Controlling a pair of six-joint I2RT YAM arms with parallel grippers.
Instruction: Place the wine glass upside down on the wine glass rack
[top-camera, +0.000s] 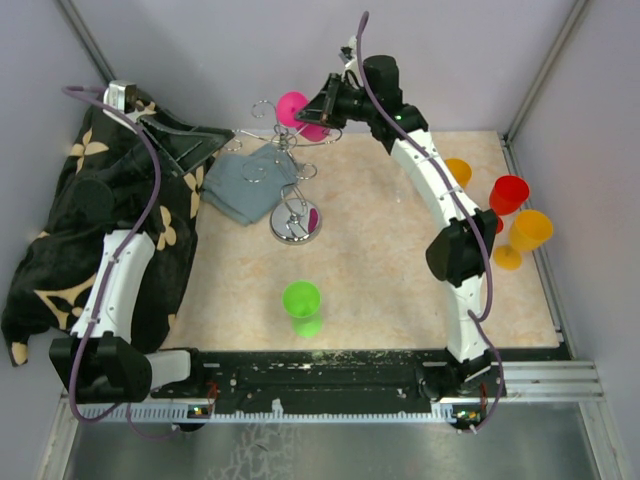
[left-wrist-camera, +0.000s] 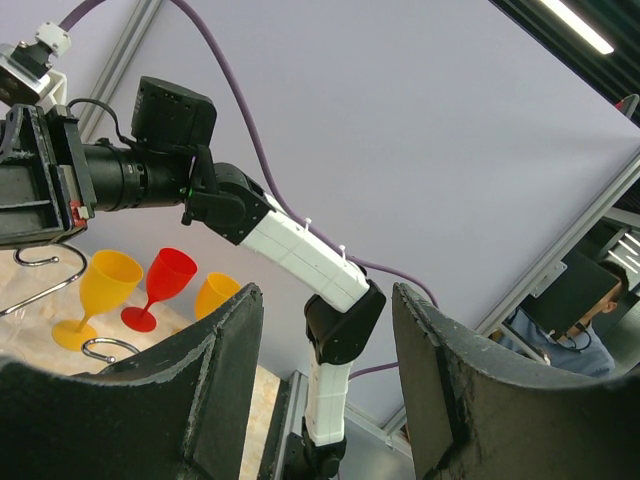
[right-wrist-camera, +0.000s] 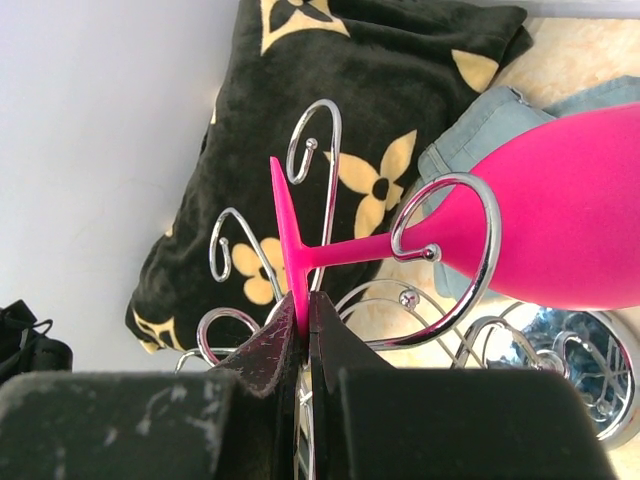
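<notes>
The right claw (right-wrist-camera: 303, 318) is squeezed shut on the edge of the flat round foot of the bright pink plastic wine glass (right-wrist-camera: 560, 220). In the right wrist view the glass runs in a long line: foot at 9 o'clock, thin stem in the middle, bowl at 3 o'clock. The stem sits inside one curly loop (right-wrist-camera: 489, 238) of the silver wire wine glass rack (top-camera: 296, 224). The bowl points toward the rack's shiny base, so I think the glass is upside down. The foot is apart from the loop, on its 9 o'clock side. I think the glass must slide toward 3 o'clock until the foot rests on the loop.

The left claw (left-wrist-camera: 328, 320) is partly open and holds nothing. From above it is well away at 9 o'clock, over a black cloth with cream flowers (top-camera: 60, 250). The right arm is the near one.
</notes>
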